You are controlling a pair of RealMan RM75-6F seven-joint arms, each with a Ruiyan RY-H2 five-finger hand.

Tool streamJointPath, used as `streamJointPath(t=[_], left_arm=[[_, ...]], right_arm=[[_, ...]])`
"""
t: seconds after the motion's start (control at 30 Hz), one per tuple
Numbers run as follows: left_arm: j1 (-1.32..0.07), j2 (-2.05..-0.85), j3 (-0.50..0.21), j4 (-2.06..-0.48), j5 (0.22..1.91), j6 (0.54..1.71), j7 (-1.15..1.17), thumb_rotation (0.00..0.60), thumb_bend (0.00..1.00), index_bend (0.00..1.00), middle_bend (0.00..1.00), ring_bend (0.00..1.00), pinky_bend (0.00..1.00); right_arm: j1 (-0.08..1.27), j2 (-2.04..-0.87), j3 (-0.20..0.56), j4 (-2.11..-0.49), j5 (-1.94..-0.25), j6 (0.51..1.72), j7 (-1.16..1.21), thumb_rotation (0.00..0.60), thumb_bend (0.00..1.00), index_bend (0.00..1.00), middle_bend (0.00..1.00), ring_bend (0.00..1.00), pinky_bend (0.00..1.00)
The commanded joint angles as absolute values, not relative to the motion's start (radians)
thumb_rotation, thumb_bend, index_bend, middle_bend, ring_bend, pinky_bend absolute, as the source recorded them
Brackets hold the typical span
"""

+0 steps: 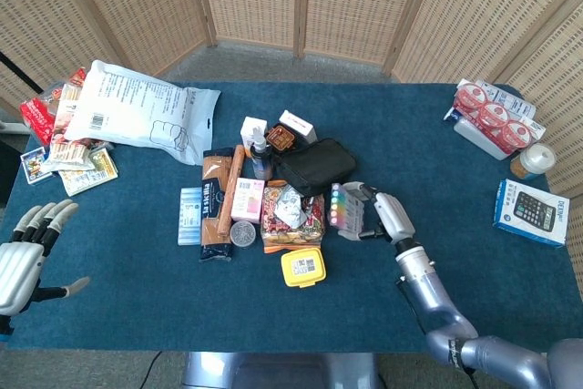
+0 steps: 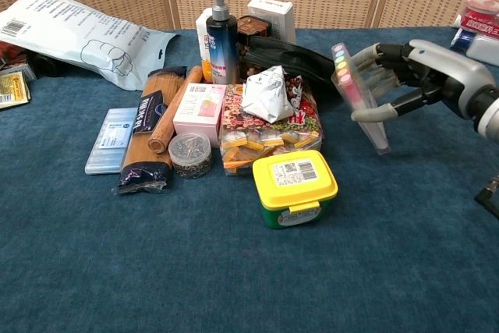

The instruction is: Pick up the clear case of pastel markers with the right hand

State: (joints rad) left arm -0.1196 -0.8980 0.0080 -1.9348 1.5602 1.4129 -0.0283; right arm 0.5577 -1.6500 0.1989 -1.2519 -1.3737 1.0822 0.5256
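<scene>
At the far left edge of the head view, the left robot hand [image 1: 23,257] hovers off the tabletop [image 1: 410,148] with its fingers spread wide and nothing in it; the chest view does not show it at all. Moving right, a white mailer bag [image 2: 74,33] lies at the back, then comes the central clutter: a packet of spaghetti [image 2: 152,134], a dark spray bottle [image 2: 222,40], a bag of mixed snacks [image 2: 269,126] and a yellow lidded tub [image 2: 295,185] nearest the front. Right of that pile, the right robot hand [image 2: 405,79] holds the clear case of pastel markers [image 2: 355,91], fingers behind it and thumb across its front. The chest view shows the case tilted up on end and apparently clear of the cloth, with the coloured marker caps in a row along its upper edge; the head view shows it only as a small striped block [image 1: 344,209] beside the snack bag, with the lift hard to judge. The case looks light and stiff, but its smooth plastic is likely slippery, so a grip across the flat faces near the middle seems safest. Further right, only the head view shows the calculator box [image 1: 531,211].
</scene>
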Motion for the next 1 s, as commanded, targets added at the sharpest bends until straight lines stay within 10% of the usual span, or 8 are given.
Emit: streamJointPath(t=[0.03,1.0], left_arm=[[-0.12,-0.894,0.01,-1.934,1.567,1.413,-0.037,0.6,0.0,0.0,0.0,0.0,0.0],[-0.128,-0.878,0.023,-1.921,1.592,1.403,-0.103,0.6,0.01,0.0,0.0,0.0,0.0]], right_arm=[[0.518,-1.568,0.21,-1.366,-1.378,1.147,0.464,0.6,0.05,0.5,0.69,0.6,0.6],[0.594,-1.258,0.411,-2.049,-1.299,1.222,0.021,0.6,0.04,0.48,0.67,0.59,0.6]])
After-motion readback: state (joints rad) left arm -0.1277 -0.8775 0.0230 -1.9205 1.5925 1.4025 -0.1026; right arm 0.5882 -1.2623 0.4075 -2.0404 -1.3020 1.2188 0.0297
